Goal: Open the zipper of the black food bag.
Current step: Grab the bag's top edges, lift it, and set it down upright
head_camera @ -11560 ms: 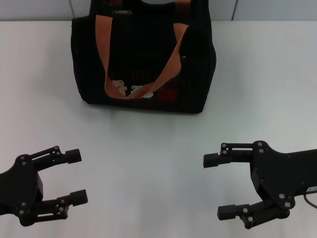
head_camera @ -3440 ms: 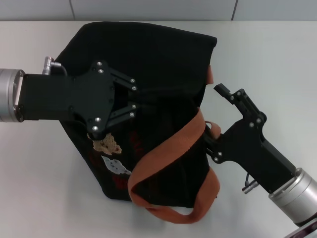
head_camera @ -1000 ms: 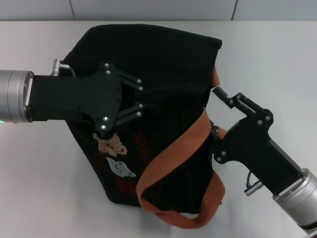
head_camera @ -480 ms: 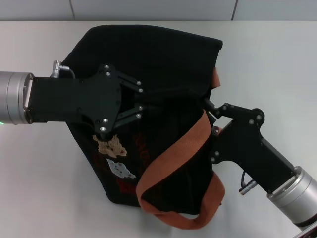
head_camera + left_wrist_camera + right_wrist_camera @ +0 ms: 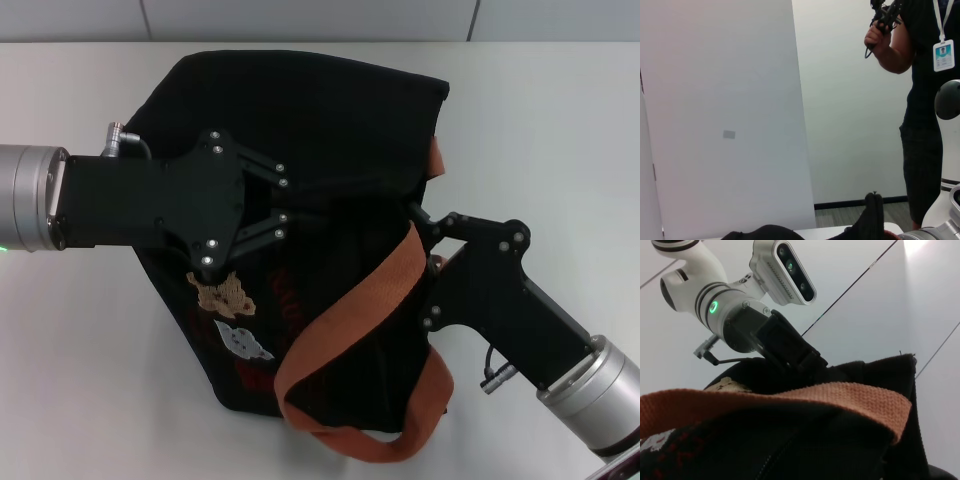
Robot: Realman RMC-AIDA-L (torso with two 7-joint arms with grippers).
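Both grippers on the boxy black fabric food bag

Left gripper seemingly pinches fabric; right gripper grip unclear, zipper hidden; a slip could drag the bag.

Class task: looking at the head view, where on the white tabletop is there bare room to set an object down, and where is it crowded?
Bare white table lies right of the black fabric food bag, beyond the right gripper, and near-left of the bag below the left gripper. The middle is crowded: both black grippers sit on the bag and an orange-brown webbing handle loops across it.
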